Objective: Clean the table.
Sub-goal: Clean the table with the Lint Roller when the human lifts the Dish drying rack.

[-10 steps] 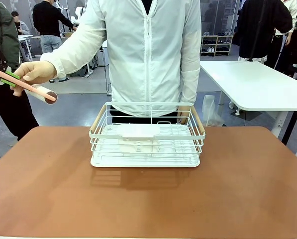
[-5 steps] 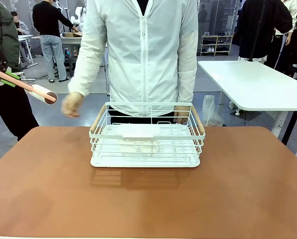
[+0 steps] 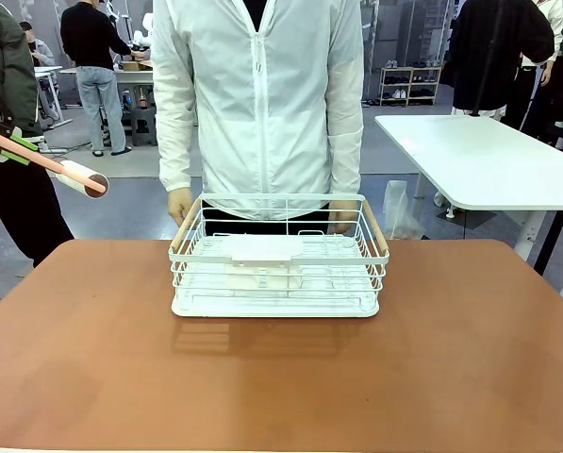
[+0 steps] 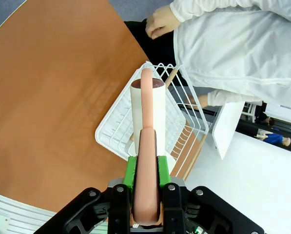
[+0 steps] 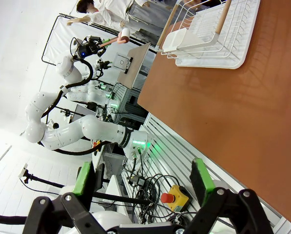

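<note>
Table (image 3: 281,377) carries a white wire basket (image 3: 279,274) at far middle. Left gripper (image 4: 146,168) pinches the lint roller (image 4: 147,112) by its pink handle, high off the table's left edge. Right gripper (image 5: 142,180) spread, idle. Step: roller in hand, rolling not begun. Next: lower roll flat onto tabletop.

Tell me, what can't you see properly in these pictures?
- Front view: the robot's left hand is partly cut off by the left edge, where it clamps the lint roller.
- Left wrist view: the lint roller hides part of the white wire basket.
- Front view: wires cross a white piece in the basket; unclear what it is.
- Right wrist view: the top edge cuts off the basket, beyond the open right hand.
</note>
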Robot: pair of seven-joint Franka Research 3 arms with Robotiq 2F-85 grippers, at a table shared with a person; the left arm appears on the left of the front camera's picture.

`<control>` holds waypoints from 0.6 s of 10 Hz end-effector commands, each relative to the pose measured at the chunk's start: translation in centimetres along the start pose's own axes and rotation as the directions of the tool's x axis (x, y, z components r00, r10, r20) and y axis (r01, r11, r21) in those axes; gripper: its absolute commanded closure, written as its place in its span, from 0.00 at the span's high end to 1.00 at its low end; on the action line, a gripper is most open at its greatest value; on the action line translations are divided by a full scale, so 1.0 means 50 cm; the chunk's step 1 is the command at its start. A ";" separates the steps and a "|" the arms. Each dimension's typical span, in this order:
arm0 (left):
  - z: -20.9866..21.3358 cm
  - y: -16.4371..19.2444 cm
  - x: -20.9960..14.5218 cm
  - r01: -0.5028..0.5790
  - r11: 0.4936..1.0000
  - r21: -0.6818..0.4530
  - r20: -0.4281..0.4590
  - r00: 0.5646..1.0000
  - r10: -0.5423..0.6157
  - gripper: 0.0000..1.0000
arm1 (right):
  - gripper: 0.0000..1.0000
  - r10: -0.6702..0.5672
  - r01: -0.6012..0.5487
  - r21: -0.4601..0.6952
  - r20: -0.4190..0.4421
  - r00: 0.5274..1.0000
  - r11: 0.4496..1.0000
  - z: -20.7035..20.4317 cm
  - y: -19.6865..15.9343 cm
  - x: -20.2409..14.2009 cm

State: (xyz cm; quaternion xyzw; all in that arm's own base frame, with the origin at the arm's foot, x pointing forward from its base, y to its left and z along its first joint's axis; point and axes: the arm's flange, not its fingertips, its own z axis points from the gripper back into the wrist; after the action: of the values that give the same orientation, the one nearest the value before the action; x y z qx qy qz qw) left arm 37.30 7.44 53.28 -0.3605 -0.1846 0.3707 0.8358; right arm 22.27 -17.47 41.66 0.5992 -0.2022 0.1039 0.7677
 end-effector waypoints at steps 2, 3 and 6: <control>0.002 -0.002 0.000 0.002 1.000 -0.002 0.002 1.000 -0.002 0.02 | 1.00 0.012 -0.012 0.002 0.002 1.000 1.000 0.001 0.006 0.000; 0.002 -0.002 0.000 0.002 1.000 -0.002 0.002 1.000 -0.002 0.02 | 1.00 0.012 -0.012 0.002 0.002 1.000 1.000 0.001 0.006 0.000; 0.002 -0.002 0.000 0.002 1.000 -0.002 0.002 1.000 -0.002 0.02 | 1.00 0.012 -0.012 0.002 0.002 1.000 1.000 0.001 0.006 0.000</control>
State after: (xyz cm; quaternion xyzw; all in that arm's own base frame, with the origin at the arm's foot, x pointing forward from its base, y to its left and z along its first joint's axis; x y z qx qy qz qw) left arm 37.30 7.44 53.28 -0.3605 -0.1845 0.3707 0.8358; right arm 22.27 -17.47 41.66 0.5992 -0.2022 0.1039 0.7677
